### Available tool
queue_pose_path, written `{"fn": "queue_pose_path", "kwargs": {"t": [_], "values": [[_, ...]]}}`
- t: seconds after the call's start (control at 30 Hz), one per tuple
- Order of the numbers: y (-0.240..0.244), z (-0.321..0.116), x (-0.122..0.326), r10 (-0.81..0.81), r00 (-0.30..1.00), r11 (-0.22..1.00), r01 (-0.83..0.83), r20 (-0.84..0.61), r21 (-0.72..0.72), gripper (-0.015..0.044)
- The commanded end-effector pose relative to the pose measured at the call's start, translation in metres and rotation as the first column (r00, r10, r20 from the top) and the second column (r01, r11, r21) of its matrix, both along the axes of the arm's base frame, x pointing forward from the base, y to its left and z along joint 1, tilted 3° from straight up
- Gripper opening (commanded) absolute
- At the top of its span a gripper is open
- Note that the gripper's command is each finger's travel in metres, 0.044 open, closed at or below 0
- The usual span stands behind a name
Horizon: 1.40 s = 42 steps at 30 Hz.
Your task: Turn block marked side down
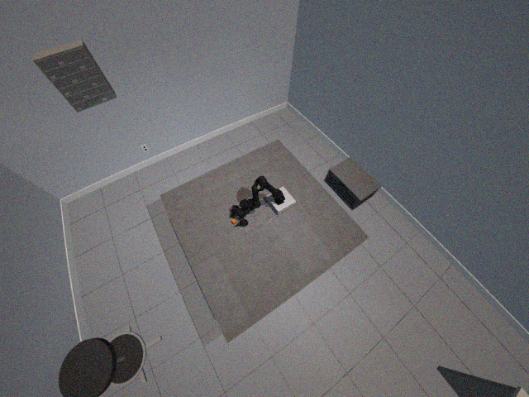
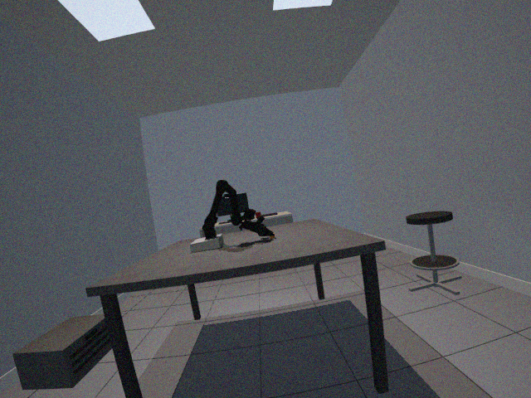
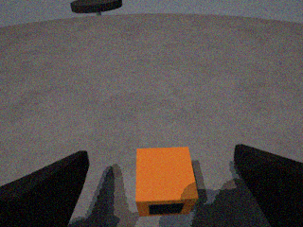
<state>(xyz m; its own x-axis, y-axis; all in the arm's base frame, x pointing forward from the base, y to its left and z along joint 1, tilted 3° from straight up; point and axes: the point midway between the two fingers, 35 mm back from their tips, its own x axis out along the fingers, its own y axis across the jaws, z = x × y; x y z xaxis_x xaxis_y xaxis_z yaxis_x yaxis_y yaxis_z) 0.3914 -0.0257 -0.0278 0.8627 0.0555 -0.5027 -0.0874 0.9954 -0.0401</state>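
Observation:
The orange block (image 1: 233,221) (image 2: 272,237) (image 3: 165,174) rests on the table (image 1: 273,265) (image 2: 240,263) (image 3: 151,85). In the wrist view its top face is plain orange, and a dark square mark shows on the side face turned toward the camera, at the bottom of the view. My gripper (image 3: 162,155) is open wide, with one finger on each side of the block and a gap between each finger and the block. The face against the table is hidden.
The arm's white base (image 1: 288,199) (image 2: 207,244) stands on the table behind the gripper. A round stool (image 1: 87,367) (image 2: 428,217) (image 3: 97,6) stands on the floor beyond the table. A dark-fronted cabinet (image 1: 355,181) (image 2: 46,355) stands on the floor beside the table.

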Motion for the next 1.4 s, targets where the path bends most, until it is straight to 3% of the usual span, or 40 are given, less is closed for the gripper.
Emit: {"fn": "queue_pose_path", "kwargs": {"t": [0.0,0.3,0.53,0.73,1.27,1.37], "values": [[0.001,0.0,0.0,0.001,1.0,1.0,-0.001,0.001,0.008,0.044],[0.0,0.0,0.002,-0.001,1.0,1.0,0.001,-0.024,0.007,0.044],[-0.001,0.022,0.011,-0.017,0.959,1.0,0.014,-0.283,-0.013,0.044],[0.001,0.067,-0.012,-0.027,0.87,0.999,0.008,-0.492,-0.04,0.044],[0.001,0.073,-0.016,-0.029,0.854,0.999,0.007,-0.519,-0.044,0.044],[0.001,0.075,-0.007,-0.033,0.816,0.999,0.008,-0.577,-0.047,0.044]]}}
